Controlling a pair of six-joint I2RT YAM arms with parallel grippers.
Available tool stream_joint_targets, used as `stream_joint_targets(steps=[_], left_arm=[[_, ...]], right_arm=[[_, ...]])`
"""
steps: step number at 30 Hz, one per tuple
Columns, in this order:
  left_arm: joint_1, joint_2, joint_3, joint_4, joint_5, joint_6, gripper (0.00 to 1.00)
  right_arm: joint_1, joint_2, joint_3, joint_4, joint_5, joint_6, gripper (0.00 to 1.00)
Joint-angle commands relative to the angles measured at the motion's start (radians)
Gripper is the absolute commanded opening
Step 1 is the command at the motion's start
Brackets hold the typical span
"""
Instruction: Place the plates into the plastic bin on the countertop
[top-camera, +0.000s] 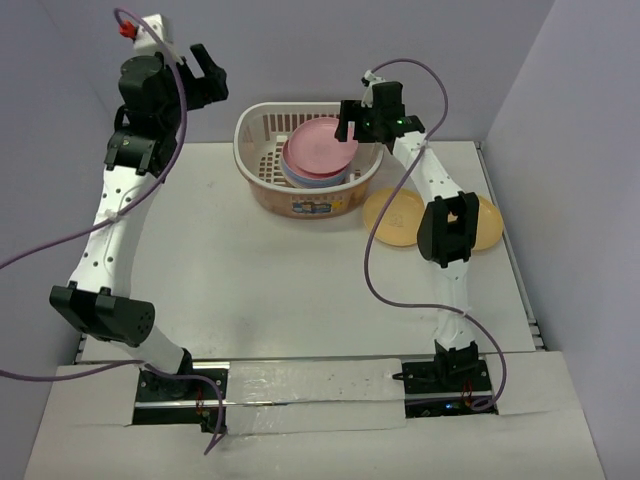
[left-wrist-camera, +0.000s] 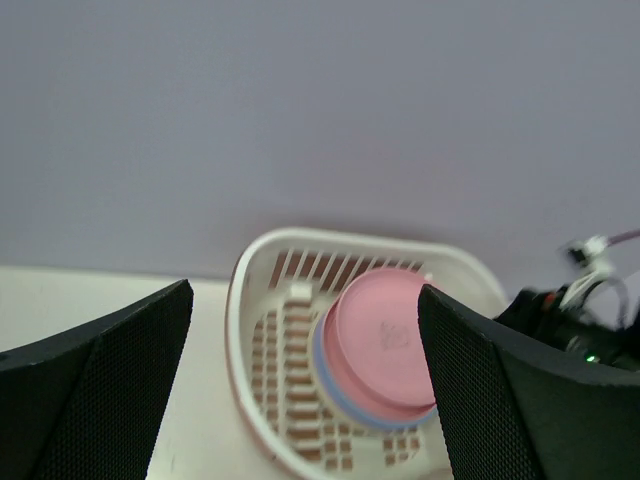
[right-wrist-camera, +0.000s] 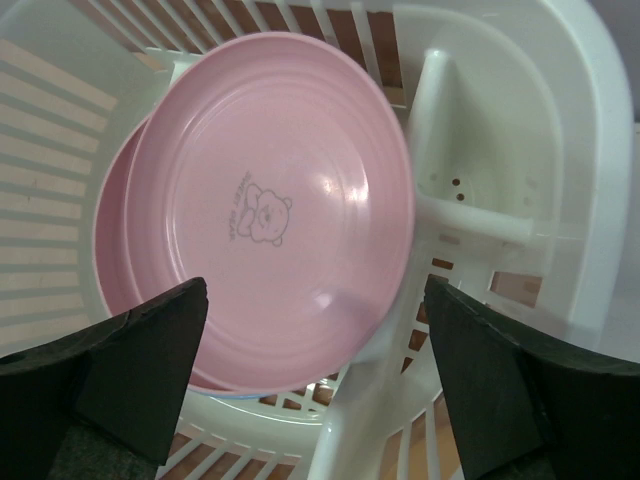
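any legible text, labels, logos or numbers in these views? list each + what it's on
None can be quoted; two printed items, both unreadable:
top pink plate: bear mark at its centre with a short line of lettering beside it, too blurred to read.
plastic bin: multicoloured label on its front wall, too small to read.
No other words, numbers or signs show in any view.

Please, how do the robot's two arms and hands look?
The left arm and right arm have white links, black joints and a purple cable each. The left hand and right hand are black, with two mesh-textured fingers.
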Motion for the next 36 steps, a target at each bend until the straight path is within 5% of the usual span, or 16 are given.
stream_joint_targets(steps=[1, 6, 10, 13, 17, 22, 29, 36], left_arm=[[0.004, -0.003, -0.034, -0.038, -0.024, 0.012, 0.99], [0.003, -0.01, -0.089, -0.005, 0.035, -0.011, 0.99], [-0.011, -0.012, -0.154, 0.023, 0.192, 0.04, 0.99], [-0.087, -0.021, -0.222, 0.024, 0.344, 0.202, 0.99], [-0.253, -0.002, -0.27, -0.05, 0.351, 0.514, 0.99], [-0.479, 0.064, -0.311, -0.141, 0.432, 0.779, 0.99], [-0.572, 0.342, -0.199, -0.112, 0.644, 1.003, 0.92], [-0.585, 0.619, -0.034, -0.034, 0.753, 1.06, 0.87]], right_arm=[[0.013, -0.015, 0.059, 0.053, -0.033, 0.016, 0.99], [0.015, -0.17, 0.05, 0.02, -0.08, -0.051, 1.0], [0.014, -0.371, -0.139, 0.003, -0.07, -0.252, 1.0], [-0.014, -0.559, -0.361, -0.008, -0.067, -0.42, 1.0], [-0.095, -0.692, -0.545, -0.051, -0.065, -0.518, 1.0], [-0.312, -0.807, -0.755, -0.106, -0.086, -0.563, 1.0], [-0.501, -0.905, -0.935, -0.143, -0.075, -0.591, 1.0], [-0.585, -0.938, -0.99, -0.188, -0.085, -0.606, 1.0]])
